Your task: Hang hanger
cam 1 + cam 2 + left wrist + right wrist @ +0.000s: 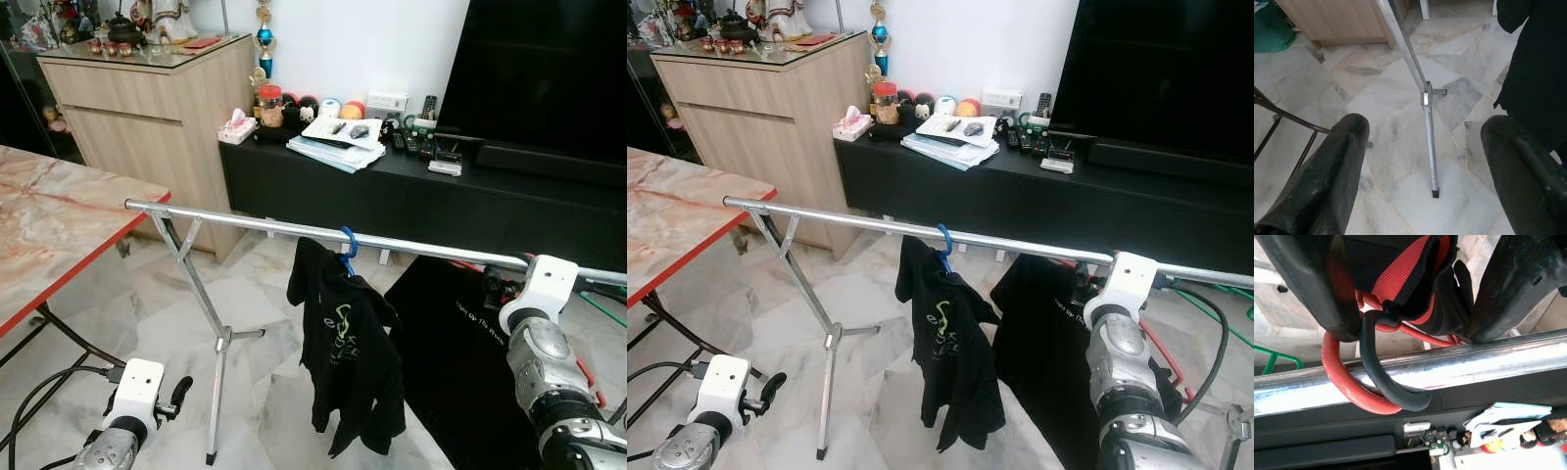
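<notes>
Right wrist view: right gripper is open around a black-and-red garment at its collar; the black hanger hook and a red hook wrap over the rail. Hook looks seated; backing away is probably next. Left gripper hangs low, spread, holding nothing.

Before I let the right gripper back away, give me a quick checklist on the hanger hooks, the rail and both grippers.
1. Black hook curls over the chrome rail: ok.
2. Red hook also over the rail: ok.
3. Right gripper open around the red-and-black garment at the hanger neck: ok.
4. Hooks fully seated, carrying the weight: ok.
5. Blue hanger with black shirt hangs apart, further along the rail: ok.
6. Left gripper open, low, away from the rack leg: ok.
</notes>
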Robot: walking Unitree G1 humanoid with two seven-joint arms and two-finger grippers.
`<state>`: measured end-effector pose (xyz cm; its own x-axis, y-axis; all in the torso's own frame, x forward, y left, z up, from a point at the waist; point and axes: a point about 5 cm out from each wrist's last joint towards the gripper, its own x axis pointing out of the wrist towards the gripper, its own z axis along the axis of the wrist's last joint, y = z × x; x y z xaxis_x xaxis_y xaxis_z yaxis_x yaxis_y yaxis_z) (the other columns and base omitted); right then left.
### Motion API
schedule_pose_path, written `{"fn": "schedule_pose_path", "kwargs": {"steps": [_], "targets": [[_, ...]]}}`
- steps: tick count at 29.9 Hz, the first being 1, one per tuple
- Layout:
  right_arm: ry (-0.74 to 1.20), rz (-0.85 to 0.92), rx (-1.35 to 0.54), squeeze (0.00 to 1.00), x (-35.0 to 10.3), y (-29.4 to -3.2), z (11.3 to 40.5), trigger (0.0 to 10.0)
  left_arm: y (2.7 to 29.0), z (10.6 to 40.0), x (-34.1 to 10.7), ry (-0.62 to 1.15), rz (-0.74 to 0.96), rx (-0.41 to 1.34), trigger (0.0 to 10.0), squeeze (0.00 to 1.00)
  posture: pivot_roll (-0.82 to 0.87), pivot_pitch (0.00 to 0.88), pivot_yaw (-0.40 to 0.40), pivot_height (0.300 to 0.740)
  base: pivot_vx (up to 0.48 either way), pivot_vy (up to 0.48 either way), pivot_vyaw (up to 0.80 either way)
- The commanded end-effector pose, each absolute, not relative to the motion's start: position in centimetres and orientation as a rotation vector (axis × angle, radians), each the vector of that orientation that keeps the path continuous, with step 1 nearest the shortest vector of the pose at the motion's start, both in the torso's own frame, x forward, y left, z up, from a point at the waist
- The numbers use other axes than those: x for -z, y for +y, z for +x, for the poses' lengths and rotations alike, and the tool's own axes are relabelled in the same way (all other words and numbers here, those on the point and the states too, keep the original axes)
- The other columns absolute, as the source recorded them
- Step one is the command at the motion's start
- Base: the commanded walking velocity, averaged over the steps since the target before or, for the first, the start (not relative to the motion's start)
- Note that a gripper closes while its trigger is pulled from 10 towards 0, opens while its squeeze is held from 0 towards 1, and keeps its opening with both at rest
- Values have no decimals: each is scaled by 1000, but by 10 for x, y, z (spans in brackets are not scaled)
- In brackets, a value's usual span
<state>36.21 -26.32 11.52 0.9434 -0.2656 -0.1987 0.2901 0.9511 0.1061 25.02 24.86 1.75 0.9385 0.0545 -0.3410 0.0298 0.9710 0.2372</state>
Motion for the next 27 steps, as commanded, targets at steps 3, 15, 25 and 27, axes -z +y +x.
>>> {"fn": "schedule_pose_path", "kwargs": {"steps": [3, 15, 25, 27], "targets": [[226, 152, 231, 0, -118, -258, 368, 10000, 248, 252, -19, 347, 250, -13, 10000, 0, 186, 0, 14, 740, 0, 0, 0], [261, 205, 131, 0, -113, -238, 372, 10000, 248, 252, -19, 348, 250, -24, 10000, 0, 191, 0, 13, 740, 0, 0, 0], [269, 211, 92, 0, -110, -231, 372, 10000, 248, 252, -18, 348, 246, -29, 10000, 0, 191, 0, 10, 740, 0, 0, 0], [272, 215, 113, 0, -109, -232, 371, 10000, 247, 252, -18, 347, 245, -31, 10000, 0, 195, 0, 9, 740, 0, 0, 0]]}}
